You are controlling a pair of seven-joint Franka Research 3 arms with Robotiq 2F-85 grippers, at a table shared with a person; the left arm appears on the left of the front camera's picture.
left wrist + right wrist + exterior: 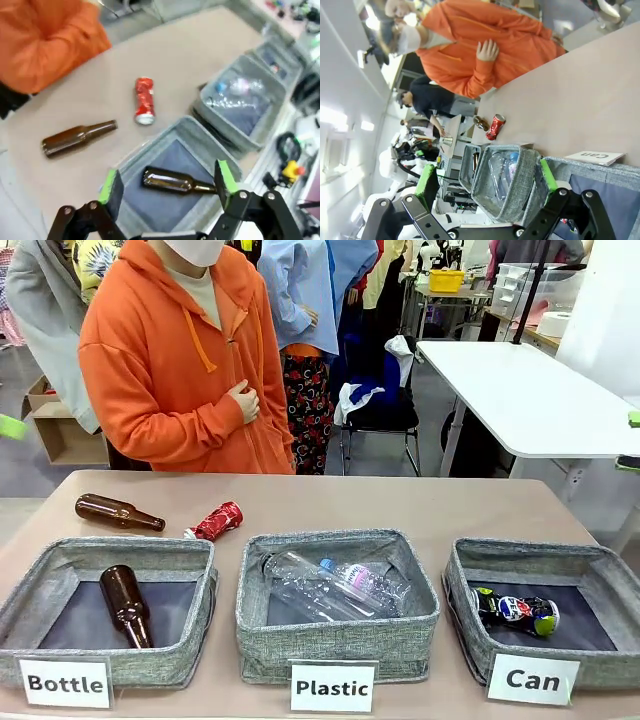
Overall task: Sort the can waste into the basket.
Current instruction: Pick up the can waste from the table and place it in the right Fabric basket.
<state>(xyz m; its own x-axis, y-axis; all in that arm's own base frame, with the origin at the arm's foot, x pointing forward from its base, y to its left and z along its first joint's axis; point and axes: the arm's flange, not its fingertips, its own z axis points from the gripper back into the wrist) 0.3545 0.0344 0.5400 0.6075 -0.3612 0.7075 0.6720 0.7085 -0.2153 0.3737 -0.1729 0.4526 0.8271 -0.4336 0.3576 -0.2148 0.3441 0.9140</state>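
A shiny red crushed can (213, 522) lies on the tan table behind the left bin; it also shows as the red can (144, 100) and the red can (495, 126). A dark crushed can (517, 610) with a blue-red-white logo rests on the dark floor of the grey basket (545, 552) labelled "Can" at the right. My left gripper (168, 181) hangs open and holds nothing, above the "Bottle" bin and short of the red can. My right gripper (487, 177) is open too, high up beside the Can basket (585, 167).
A brown bottle (118, 512) lies on the table left of the red can; another (126, 605) is in the "Bottle" bin (60, 552). The "Plastic" bin (330, 543) holds clear bottles. A person in an orange hoodie (170, 370) stands at the far edge.
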